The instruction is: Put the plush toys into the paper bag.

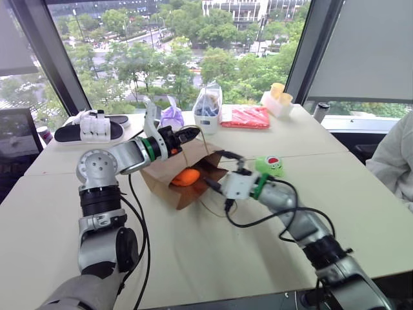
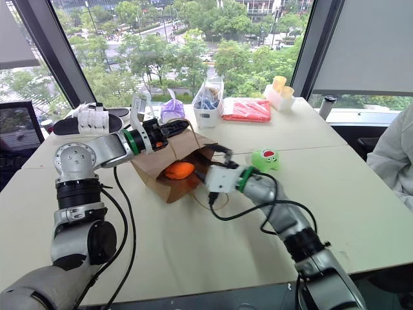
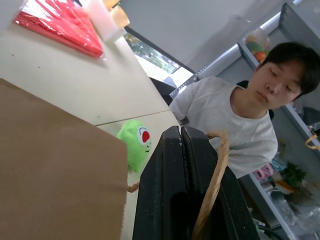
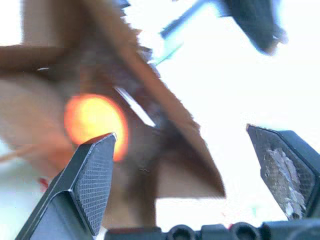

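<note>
Left gripper (image 3: 192,150): one, two black fingers pressed together on a twisted tan loop handle (image 3: 212,185) of the paper bag, holding the bag's top edge up.

Right gripper (image 4: 192,165): one, fingers spread wide and holding nothing, just in front of the bag's mouth on the table side nearer the robot.

Paper bag (image 1: 169,174): one, plain brown kraft, lying on its side on the table (image 1: 213,258) with its mouth open towards the right gripper; creased and partly collapsed; far larger than either toy.

Plush toys, two in all:
- Orange plush toy (image 1: 187,177): one, rounded, smooth in outline, lying inside the bag just within the mouth.
- Green plush toy (image 1: 269,165): one, bright green, fuzzy, with a red-and-white mouth patch; resting on the table outside the bag, to the right of it and just beyond the right gripper's wrist.

Other items along the far edge of the table, by the window:
- Red packet (image 1: 245,117): one, flat.
- White basket (image 1: 208,108): one, with blue contents.
- Purple pouch (image 1: 171,117): one, behind the bag.
- Black-and-white device (image 1: 90,128): one, at far left.

Person (image 3: 240,120): one, in a light grey shirt, seated at the right side of the table.
</note>
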`<state>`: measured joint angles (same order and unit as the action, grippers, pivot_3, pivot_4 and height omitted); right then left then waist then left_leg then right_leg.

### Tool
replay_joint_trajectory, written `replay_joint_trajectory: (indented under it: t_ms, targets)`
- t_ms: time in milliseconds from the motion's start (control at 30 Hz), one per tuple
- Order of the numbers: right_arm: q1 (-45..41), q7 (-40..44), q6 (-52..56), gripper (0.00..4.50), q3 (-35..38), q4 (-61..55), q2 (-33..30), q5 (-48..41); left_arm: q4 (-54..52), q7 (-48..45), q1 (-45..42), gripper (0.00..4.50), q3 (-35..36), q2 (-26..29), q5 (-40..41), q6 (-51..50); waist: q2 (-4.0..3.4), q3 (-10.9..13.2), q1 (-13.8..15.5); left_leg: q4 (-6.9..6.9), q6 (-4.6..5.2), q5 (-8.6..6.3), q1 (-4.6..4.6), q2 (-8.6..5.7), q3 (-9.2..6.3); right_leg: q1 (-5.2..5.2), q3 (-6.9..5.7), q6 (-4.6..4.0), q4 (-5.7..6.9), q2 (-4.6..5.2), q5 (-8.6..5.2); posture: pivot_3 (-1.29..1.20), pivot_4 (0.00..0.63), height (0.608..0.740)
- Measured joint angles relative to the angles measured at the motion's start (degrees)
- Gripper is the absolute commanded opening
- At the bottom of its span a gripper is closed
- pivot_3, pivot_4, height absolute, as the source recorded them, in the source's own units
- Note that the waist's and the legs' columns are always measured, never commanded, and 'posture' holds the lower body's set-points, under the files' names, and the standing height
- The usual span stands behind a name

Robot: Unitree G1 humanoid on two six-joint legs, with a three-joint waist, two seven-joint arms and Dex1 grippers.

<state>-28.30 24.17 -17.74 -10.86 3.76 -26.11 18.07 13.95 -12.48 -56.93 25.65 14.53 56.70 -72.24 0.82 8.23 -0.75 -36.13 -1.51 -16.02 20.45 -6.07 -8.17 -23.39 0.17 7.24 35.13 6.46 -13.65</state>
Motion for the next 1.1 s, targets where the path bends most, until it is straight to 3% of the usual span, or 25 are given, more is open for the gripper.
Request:
replay_joint_trajectory:
  t_ms: [167, 333, 633, 733, 1000, 1100]
  targets:
    - [-1.1, -7.0, 10.3, 4.48, 8.7, 1.6, 2.5, -3.4, 0.7, -0.2, 0.0, 0.00, -0.4, -0.1, 0.0, 0.5, 0.00, 0.0, -0.3, 0.00, -0.03, 0.03, -0.08, 0.05, 0.12, -0.01, 0.12, -0.01, 0.03, -0.06, 0.00, 0.00, 0.150, 0.740]
    - [-8.4, -13.9, 21.7, 4.48, 10.5, 17.2, 6.1, -3.4, 0.8, -0.4, 0.0, 0.00, -0.8, -0.2, 0.0, 0.7, 0.00, 0.0, -0.2, 0.04, -0.03, 0.03, -0.04, 0.04, 0.13, -0.05, 0.21, -0.03, 0.05, -0.06, 0.00, 0.00, 0.150, 0.740]
    - [-18.1, -19.5, 24.9, 4.48, 11.4, 40.4, 8.6, -5.9, -0.1, 0.1, 0.6, 0.00, -0.7, -0.2, 0.1, 0.7, 0.00, 0.0, -0.4, 0.10, -0.01, 0.02, 0.01, 0.02, 0.14, -0.10, 0.25, -0.02, -0.01, -0.04, 0.00, 0.00, 0.150, 0.740]
    - [-19.1, -20.4, 25.1, 3.66, 11.0, 44.6, 8.6, -5.8, -0.9, 0.3, 1.4, 0.00, -0.7, -0.2, 0.1, 0.7, 0.00, 0.0, -0.4, 0.08, -0.01, 0.02, 0.01, 0.02, 0.14, -0.09, 0.25, -0.02, 0.00, -0.04, 0.00, 0.00, 0.150, 0.740]
    - [-19.7, -22.0, 23.9, 0.04, 9.4, 46.9, 8.0, -5.3, -1.2, 0.4, 1.7, 0.00, -0.7, -0.2, 0.2, 0.6, 0.01, 0.0, -0.3, 0.04, -0.01, 0.02, -0.01, 0.00, 0.13, -0.04, 0.25, -0.02, 0.00, -0.04, 0.00, 0.00, 0.150, 0.740]
    - [-18.8, -21.4, 23.0, 0.04, 9.0, 45.4, 7.2, -5.4, -1.2, 0.4, 1.7, 0.00, -0.7, -0.2, 0.2, 0.7, 0.01, 0.0, -0.3, 0.04, -0.01, 0.02, 0.01, 0.00, 0.12, -0.05, 0.25, -0.02, 0.00, -0.04, 0.00, 0.00, 0.150, 0.740]
